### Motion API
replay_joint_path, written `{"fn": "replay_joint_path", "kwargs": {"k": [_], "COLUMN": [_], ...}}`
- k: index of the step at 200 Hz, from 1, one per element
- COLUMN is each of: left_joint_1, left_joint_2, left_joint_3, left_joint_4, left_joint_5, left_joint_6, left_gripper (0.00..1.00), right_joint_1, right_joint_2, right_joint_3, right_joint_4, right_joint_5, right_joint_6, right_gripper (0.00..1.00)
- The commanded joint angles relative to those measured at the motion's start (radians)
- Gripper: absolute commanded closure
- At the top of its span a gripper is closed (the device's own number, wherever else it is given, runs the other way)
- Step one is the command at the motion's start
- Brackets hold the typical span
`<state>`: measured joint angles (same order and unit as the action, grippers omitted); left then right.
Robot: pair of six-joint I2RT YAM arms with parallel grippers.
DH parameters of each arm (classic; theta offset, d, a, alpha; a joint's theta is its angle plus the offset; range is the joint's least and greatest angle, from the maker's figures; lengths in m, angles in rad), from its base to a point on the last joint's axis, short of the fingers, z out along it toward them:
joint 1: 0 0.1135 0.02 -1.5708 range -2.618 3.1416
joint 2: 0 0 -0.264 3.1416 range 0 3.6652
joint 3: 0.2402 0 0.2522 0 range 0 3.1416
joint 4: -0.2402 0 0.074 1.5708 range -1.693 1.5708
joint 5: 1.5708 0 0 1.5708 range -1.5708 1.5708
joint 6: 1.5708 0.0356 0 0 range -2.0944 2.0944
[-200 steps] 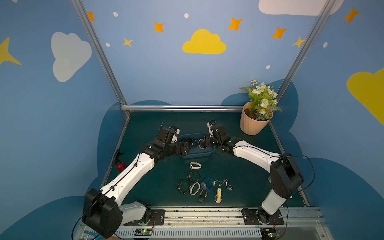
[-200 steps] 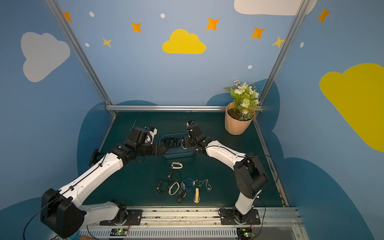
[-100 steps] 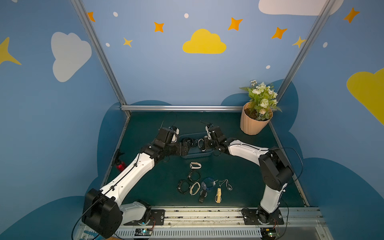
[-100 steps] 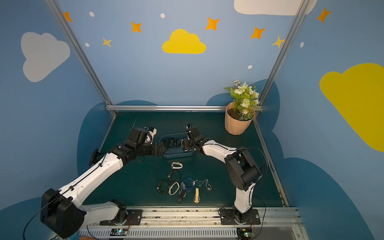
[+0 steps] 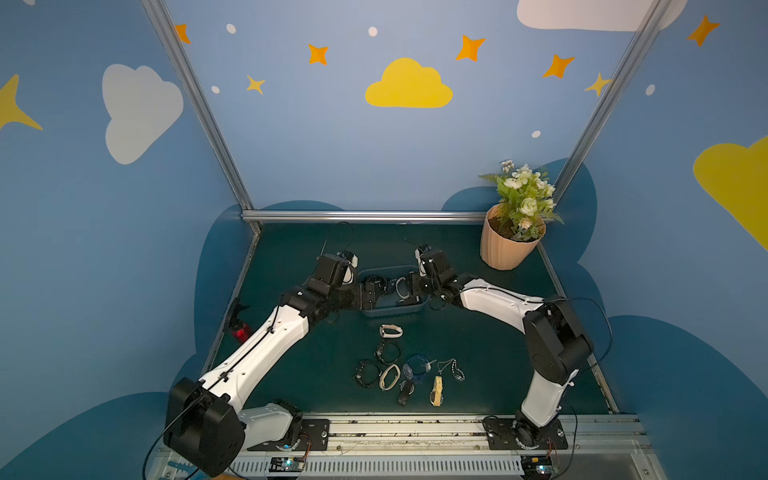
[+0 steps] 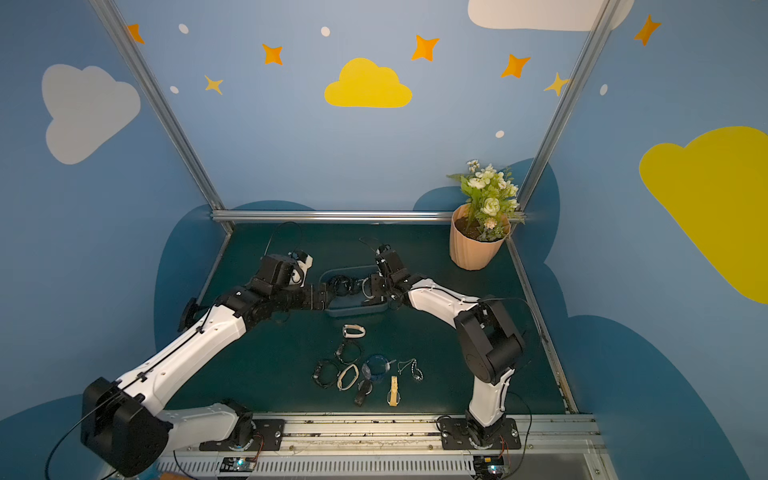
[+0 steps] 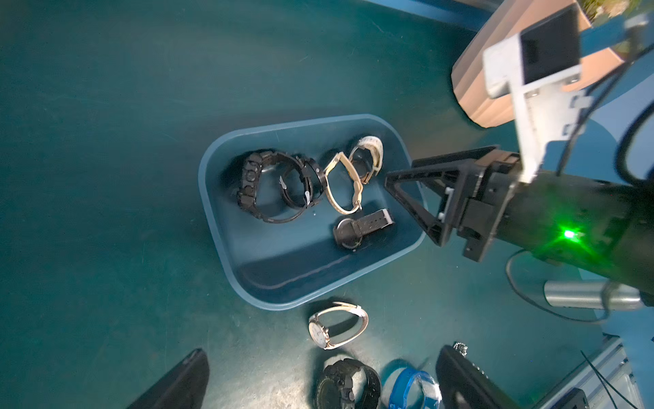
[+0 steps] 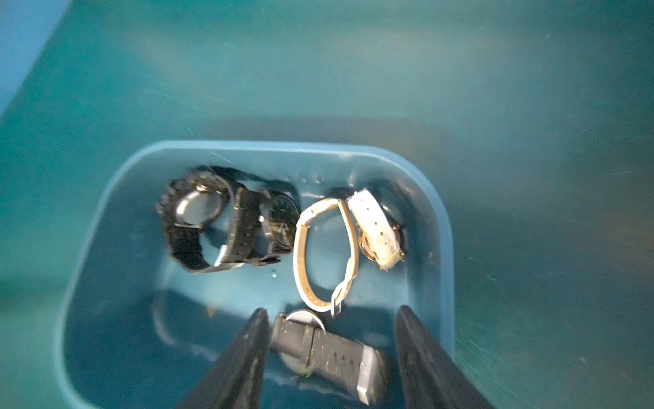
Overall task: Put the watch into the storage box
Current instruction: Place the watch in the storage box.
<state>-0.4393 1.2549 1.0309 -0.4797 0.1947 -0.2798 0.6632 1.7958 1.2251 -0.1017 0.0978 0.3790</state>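
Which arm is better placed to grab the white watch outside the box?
Probably left: the left end effector, open and empty, hangs beside the storage box near the white watch. The right end effector is open over the box above a black watch.

Both top views look down from high in front; both wrist views look closely into the storage box (image 7: 290, 263).
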Motion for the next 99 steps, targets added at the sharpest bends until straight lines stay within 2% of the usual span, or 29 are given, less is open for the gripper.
{"fn": "replay_joint_path", "kwargs": {"k": [1, 59, 83, 99], "left_joint_1": [0.002, 0.001, 0.001, -0.002], "left_joint_2": [-0.006, 0.005, 0.02, 0.035], "left_joint_3": [0.018, 0.024, 0.037, 0.046], "left_joint_4": [-0.017, -0.028, -0.043, -0.066], "left_joint_5": [-0.014, -0.026, -0.018, -0.053], "left_joint_6": [0.016, 0.008, -0.004, -0.021], "left_gripper": [0.0, 0.0, 0.0, 0.0], "right_joint_1": [-0.004, -0.004, -0.002, -0.002], "right_joint_2": [-0.085, -0.223, -0.285, -0.319], "right_joint_3": [0.004, -0.126, -0.197, -0.24], "right_joint_4": [-0.029, -0.032, -0.028, -0.024], "right_joint_5": [0.017, 0.034, 0.042, 0.07], "right_joint_6": [-0.009, -0.012, -0.031, -0.025], "right_gripper": [0.38, 0.26, 0.18, 0.15]}}
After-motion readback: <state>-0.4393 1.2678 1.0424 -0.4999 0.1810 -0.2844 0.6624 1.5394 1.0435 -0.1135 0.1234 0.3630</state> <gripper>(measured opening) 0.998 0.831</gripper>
